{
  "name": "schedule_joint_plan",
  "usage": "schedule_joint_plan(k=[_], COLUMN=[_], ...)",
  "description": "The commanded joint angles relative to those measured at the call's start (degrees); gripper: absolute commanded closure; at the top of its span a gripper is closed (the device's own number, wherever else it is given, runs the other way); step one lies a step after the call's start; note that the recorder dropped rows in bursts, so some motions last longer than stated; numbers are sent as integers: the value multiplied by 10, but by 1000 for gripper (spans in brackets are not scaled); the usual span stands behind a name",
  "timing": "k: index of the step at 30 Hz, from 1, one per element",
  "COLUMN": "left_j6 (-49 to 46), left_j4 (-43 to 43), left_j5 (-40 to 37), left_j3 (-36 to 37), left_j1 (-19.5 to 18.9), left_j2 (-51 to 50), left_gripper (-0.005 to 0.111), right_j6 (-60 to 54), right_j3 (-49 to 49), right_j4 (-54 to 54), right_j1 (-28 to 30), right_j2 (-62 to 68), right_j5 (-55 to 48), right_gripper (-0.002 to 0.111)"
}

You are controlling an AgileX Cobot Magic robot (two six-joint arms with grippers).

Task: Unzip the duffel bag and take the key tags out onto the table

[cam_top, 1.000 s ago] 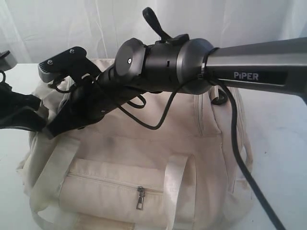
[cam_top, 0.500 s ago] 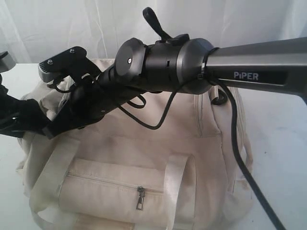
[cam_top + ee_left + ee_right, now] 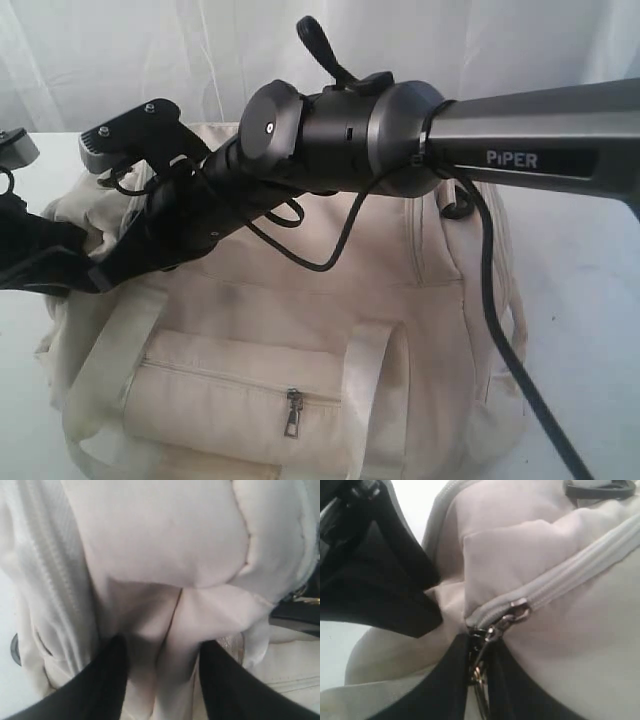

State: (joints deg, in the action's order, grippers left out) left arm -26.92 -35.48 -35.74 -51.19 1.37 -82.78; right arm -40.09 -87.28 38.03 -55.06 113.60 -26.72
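Although the right arm is seen just where it was a second ago, the left gripper (image 3: 164, 642) is now found a little lower at the bag's left end, and the fabric there is bunched up more.

The duffel bag (image 3: 330, 300) is laid on the table (image 3: 600, 350) with its long axis running left to right across the exterior view. Its front pocket (image 3: 230, 390) is turned toward the near side and its top zip is kept uppermost.

The right arm is stretched from the right, nearly level, over the whole top of the bag, and its wrist is bent down at the bag's left end. There the right gripper (image 3: 482, 647) is closed tight on the zip pull (image 3: 492, 630), which is pinched between the black fingers.

The left arm is brought in low from the table's left edge. Its jaws are held partly apart with a fold of the bag's fabric between them; whether that fold is clamped cannot be told.
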Motion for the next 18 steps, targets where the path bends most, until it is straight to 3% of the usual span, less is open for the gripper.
schedule_joint_plan(k=[1, 5, 12, 18], left_j6=[-5, -6, -14, -14], left_j4=[-30, -34, -35, -39], left_j5=[-1, -4, -32, -33], left_j3=[4, 4, -11, -11], left_j1=[0, 0, 0, 0], left_j2=[-8, -5, 15, 15], left_gripper=[78, 107, 107, 107], right_j6=[-1, -1, -8, -11], right_j3=[-3, -3, -3, -3], right_j4=[-4, -4, -5, -8], right_j1=[2, 2, 2, 2], right_j2=[-8, -8, -8, -8], right_j5=[0, -4, -22, -30], right_gripper=[108, 108, 108, 91])
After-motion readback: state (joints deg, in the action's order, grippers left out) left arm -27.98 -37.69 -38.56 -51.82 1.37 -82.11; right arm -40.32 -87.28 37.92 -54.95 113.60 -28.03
